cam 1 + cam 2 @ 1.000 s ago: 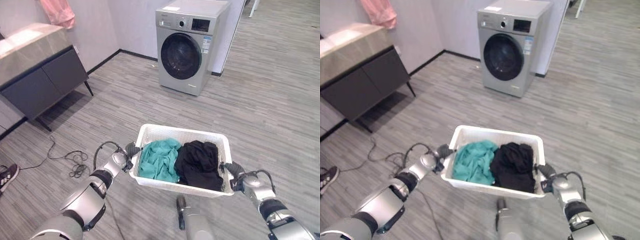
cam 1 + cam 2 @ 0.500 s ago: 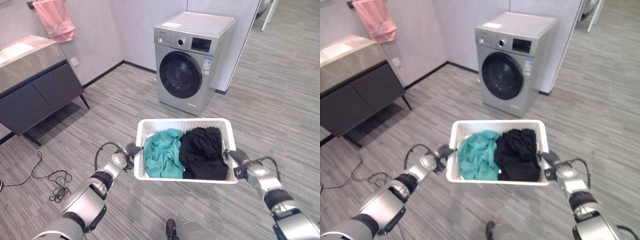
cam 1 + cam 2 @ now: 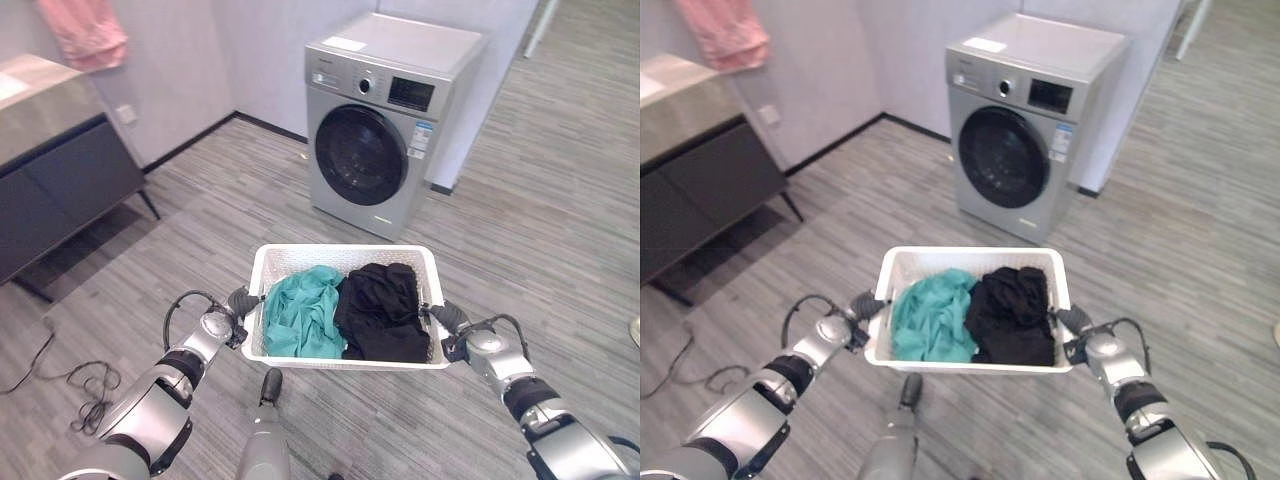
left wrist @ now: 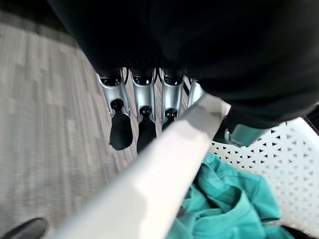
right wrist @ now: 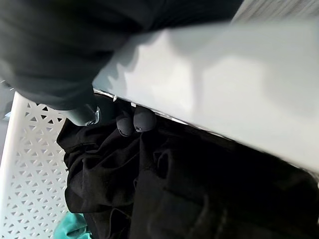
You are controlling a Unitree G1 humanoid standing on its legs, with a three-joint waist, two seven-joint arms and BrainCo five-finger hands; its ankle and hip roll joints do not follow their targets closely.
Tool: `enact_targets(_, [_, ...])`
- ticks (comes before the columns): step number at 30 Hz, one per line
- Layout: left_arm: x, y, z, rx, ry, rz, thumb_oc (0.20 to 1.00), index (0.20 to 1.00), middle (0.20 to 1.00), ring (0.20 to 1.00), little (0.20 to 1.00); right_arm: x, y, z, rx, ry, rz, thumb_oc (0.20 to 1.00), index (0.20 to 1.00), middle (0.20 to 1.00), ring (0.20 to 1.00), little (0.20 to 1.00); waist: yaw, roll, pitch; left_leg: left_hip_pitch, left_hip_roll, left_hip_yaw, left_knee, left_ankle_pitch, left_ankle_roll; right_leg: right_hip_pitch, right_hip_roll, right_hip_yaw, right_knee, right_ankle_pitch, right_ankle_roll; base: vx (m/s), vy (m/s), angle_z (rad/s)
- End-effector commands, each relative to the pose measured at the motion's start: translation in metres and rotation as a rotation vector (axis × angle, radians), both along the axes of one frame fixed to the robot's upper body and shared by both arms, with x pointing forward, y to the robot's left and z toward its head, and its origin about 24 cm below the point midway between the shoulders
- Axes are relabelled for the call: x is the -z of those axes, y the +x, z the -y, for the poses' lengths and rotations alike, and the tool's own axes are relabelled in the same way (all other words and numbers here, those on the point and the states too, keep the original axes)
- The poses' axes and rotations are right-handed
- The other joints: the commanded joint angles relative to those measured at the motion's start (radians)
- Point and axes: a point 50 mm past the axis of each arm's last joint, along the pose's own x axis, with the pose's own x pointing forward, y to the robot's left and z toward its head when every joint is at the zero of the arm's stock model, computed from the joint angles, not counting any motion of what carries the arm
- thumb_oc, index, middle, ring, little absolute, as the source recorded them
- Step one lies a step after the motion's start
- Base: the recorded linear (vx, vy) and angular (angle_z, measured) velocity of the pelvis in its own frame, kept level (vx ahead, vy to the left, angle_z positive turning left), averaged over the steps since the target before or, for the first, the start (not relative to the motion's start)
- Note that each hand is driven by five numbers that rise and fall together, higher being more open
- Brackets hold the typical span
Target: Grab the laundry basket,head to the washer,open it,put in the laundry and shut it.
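The washer [image 3: 383, 128] now looks nearer than before, door shut. Each robot hand, left [image 3: 236, 309] and right [image 3: 452, 328], grips a rim of the white perforated laundry basket [image 3: 341, 257], carried above the floor, holding teal [image 3: 302, 312] and black clothes [image 3: 381, 311].

We see grey wood-plank floor [image 3: 540, 230], pale walls [image 3: 200, 60], dark cabinet [image 3: 60, 190] at left, pink towel [image 3: 85, 35] hanging above.

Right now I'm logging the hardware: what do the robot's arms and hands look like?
Both arms are silver-grey with black bands at the joints. The left hand and right hand wear dark ribbed covers; the left wrist view shows silver fingers with dark tips.
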Motion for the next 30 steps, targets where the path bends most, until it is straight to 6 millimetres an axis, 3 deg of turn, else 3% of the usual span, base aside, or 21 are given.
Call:
enact_targets(1, [-0.047,0.029,0.0,-0.023,-0.058,0.2,0.2,0.2,0.2,0.2,0.2,-0.035,0.014,0.011,0.027,0.062,0.212,0.2,0.2,0.2,0.2,0.2,0.03,-0.013,-0.131,0.069,0.026,0.027,-0.005,-0.012,-0.074,-0.153,-0.223,0.027,0.346,0.118,0.168,0.51,0.434,-0.07])
enact_targets(2, [-0.046,0.029,-0.002,-0.022,-0.049,0.197,0.2,0.2,0.2,0.2,0.2,-0.033,0.014,0.01,0.034,0.072,0.21,0.2,0.2,0.2,0.2,0.2,0.023,-0.011,-0.133,0.095,0.005,0.034,-0.013,-0.033,-0.051,-0.193,-0.23,0.042,0.441,0.177,0.17,0.27,0.234,0.1])
enact_targets(3, [-0.046,0.029,-0.002,-0.022,-0.048,0.197,0.2,0.2,0.2,0.2,0.2,-0.033,0.014,0.01,0.033,0.072,0.21,0.2,0.2,0.2,0.2,0.2,0.025,-0.013,-0.133,0.095,0.004,0.037,-0.013,-0.033,-0.051,-0.196,-0.232,0.045,0.446,0.174,0.171,0.31,0.292,0.17])
enact_targets(4, [-0.044,0.027,-0.004,-0.014,-0.031,0.184,0.2,0.2,0.2,0.2,0.2,-0.033,0.014,0.01,0.037,0.081,0.21,0.2,0.2,0.2,0.2,0.2,0.007,0.001,-0.12,0.153,-0.013,0.035,-0.032,-0.059,-0.015,-0.278,-0.22,0.065,0.593,0.24,0.172,0.26,0.236,0.11])
enact_targets(6, [-0.041,0.025,-0.005,-0.015,-0.024,0.173,0.2,0.2,0.2,0.2,0.2,-0.03,0.013,0.009,0.045,0.091,0.205,0.2,0.2,0.2,0.2,0.2,0.004,0.004,-0.113,0.183,-0.023,0.038,-0.041,-0.074,0.003,-0.308,-0.218,0.067,0.651,0.256,0.175,0.29,0.211,0.05])
enact_targets(7, [-0.037,0.022,-0.012,-0.028,-0.008,0.156,0.2,0.2,0.2,0.2,0.2,-0.025,0.012,0.007,0.051,0.106,0.19,0.2,0.2,0.2,0.2,0.2,0.006,0.009,-0.11,0.237,-0.03,0.051,-0.054,-0.106,0.022,-0.362,-0.254,0.012,0.666,0.243,0.17,0.33,0.155,0.24])
enact_targets(10, [-0.037,0.022,-0.015,-0.039,-0.009,0.154,0.2,0.2,0.2,0.2,0.2,-0.026,0.013,0.008,0.038,0.091,0.182,0.2,0.2,0.2,0.2,0.2,-0.007,0.018,-0.107,0.298,-0.04,0.059,-0.067,-0.141,0.028,-0.446,-0.246,-0.079,0.549,0.179,0.154,0.33,0.111,-0.11])
enact_targets(11, [-0.037,0.021,-0.015,-0.039,-0.01,0.154,0.2,0.2,0.2,0.2,0.2,-0.026,0.013,0.008,0.037,0.091,0.181,0.2,0.2,0.2,0.2,0.2,-0.009,0.017,-0.104,0.303,-0.04,0.057,-0.068,-0.144,0.028,-0.441,-0.248,-0.08,0.552,0.174,0.153,0.38,0.031,-0.39])
enact_targets(12, [-0.037,0.022,-0.016,-0.045,-0.009,0.157,0.2,0.2,0.2,0.2,0.2,-0.029,0.014,0.01,0.033,0.085,0.191,0.2,0.2,0.2,0.2,0.2,-0.03,0.008,-0.102,0.348,-0.061,0.056,-0.089,-0.169,0.025,-0.506,-0.209,-0.109,0.399,0.165,0.157,0.37,-0.015,-0.14])
enact_targets(14, [-0.037,0.022,-0.018,-0.054,-0.002,0.163,0.2,0.2,0.2,0.2,0.2,-0.029,0.012,0.015,0.046,0.076,0.194,0.2,0.2,0.2,0.2,0.2,-0.047,-0.006,-0.101,0.392,-0.081,0.046,-0.109,-0.199,0.014,-0.528,-0.193,-0.129,0.223,0.195,0.171,0.38,-0.039,-0.02])
enact_targets(15, [-0.037,0.021,-0.018,-0.054,-0.003,0.163,0.2,0.2,0.2,0.2,0.2,-0.029,0.012,0.015,0.046,0.076,0.194,0.2,0.2,0.2,0.2,0.2,-0.049,-0.001,-0.096,0.399,-0.076,0.044,-0.109,-0.202,0.014,-0.517,-0.189,-0.133,0.214,0.197,0.171,0.41,-0.083,-0.04])
enact_targets(16, [-0.041,0.025,-0.014,-0.042,-0.005,0.182,0.2,0.2,0.2,0.2,0.2,-0.028,0.007,0.025,0.085,0.068,0.196,0.2,0.2,0.2,0.2,0.2,-0.067,-0.02,-0.094,0.418,-0.088,0.033,-0.093,-0.243,-0.002,-0.533,-0.199,-0.124,0.106,0.242,0.189,0.39,-0.091,0.14])
enact_targets(18, [-0.044,0.028,-0.006,-0.013,-0.001,0.194,0.2,0.2,0.2,0.2,0.2,-0.025,-0.002,0.04,0.131,0.063,0.186,0.2,0.2,0.2,0.2,0.2,-0.083,-0.033,-0.098,0.434,-0.096,0.014,-0.057,-0.286,-0.013,-0.498,-0.193,-0.094,0.07,0.251,0.183,0.42,-0.122,0.67])
enact_targets(19, [-0.043,0.028,-0.002,-0.006,-0.008,0.195,0.2,0.2,0.2,0.2,0.2,-0.026,-0.005,0.046,0.156,0.059,0.19,0.2,0.2,0.2,0.2,0.2,-0.091,-0.038,-0.103,0.433,-0.095,0.002,-0.024,-0.28,-0.028,-0.488,-0.185,-0.07,0.09,0.255,0.178,0.35,-0.128,0.97])
enact_targets(21, [-0.039,0.026,0.002,0.004,-0.013,0.185,0.2,0.2,0.2,0.2,0.2,-0.027,-0.011,0.056,0.169,0.037,0.194,0.2,0.2,0.2,0.2,0.2,-0.105,-0.033,-0.11,0.429,-0.078,0.006,0.069,-0.271,-0.059,-0.466,-0.181,-0.093,0.123,0.242,0.162,0.36,-0.164,1.14])
enact_targets(22, [-0.039,0.026,0.004,0.007,-0.02,0.186,0.2,0.2,0.2,0.2,0.2,-0.029,-0.012,0.061,0.191,0.035,0.204,0.2,0.2,0.2,0.2,0.2,-0.113,-0.026,-0.107,0.409,-0.048,0.013,0.171,-0.224,-0.088,-0.437,-0.165,-0.102,0.133,0.219,0.145,0.24,-0.14,0.9])
enact_targets(23, [-0.039,0.027,0.004,0.007,-0.02,0.187,0.2,0.2,0.2,0.2,0.2,-0.029,-0.012,0.061,0.191,0.036,0.204,0.2,0.2,0.2,0.2,0.2,-0.116,-0.029,-0.11,0.404,-0.052,0.01,0.17,-0.22,-0.087,-0.44,-0.169,-0.103,0.131,0.221,0.145,0.25,-0.236,0.51])
enact_targets(24, [-0.038,0.025,0.005,0.013,-0.024,0.179,0.2,0.2,0.2,0.2,0.2,-0.033,-0.013,0.063,0.187,0.038,0.222,0.2,0.2,0.2,0.2,0.2,-0.105,-0.038,-0.093,0.301,-0.024,0.038,0.402,-0.124,-0.099,-0.396,-0.166,-0.114,0.143,0.187,0.108,0.17,-0.222,0.29])
enact_targets(25, [-0.04,0.026,0.004,0.003,-0.031,0.185,0.2,0.2,0.2,0.2,0.2,-0.037,-0.01,0.062,0.175,0.034,0.234,0.2,0.2,0.2,0.2,0.2,-0.092,-0.041,-0.082,0.258,-0.04,0.022,0.486,-0.112,-0.096,-0.383,-0.158,-0.108,0.146,0.177,0.099,0.18,-0.219,0.21])
enact_targets(27, [-0.042,0.027,0.003,-0.002,-0.036,0.191,0.2,0.2,0.2,0.2,0.2,-0.04,-0.008,0.063,0.171,0.023,0.241,0.2,0.2,0.2,0.2,0.2,-0.084,-0.041,-0.073,0.216,-0.052,0.005,0.545,-0.11,-0.092,-0.375,-0.151,-0.1,0.15,0.166,0.092,0.14,-0.112,-0.21])
enact_targets(30, [-0.049,0.031,0.008,-0.002,-0.067,0.221,0.2,0.2,0.2,0.2,0.2,-0.046,-0.004,0.069,0.21,0.009,0.26,0.2,0.2,0.2,0.2,0.2,-0.059,-0.047,-0.058,0.159,0.013,0.022,0.409,-0.11,-0.074,-0.339,-0.151,-0.089,0.157,0.123,0.087,0.21,-0.054,-0.26])
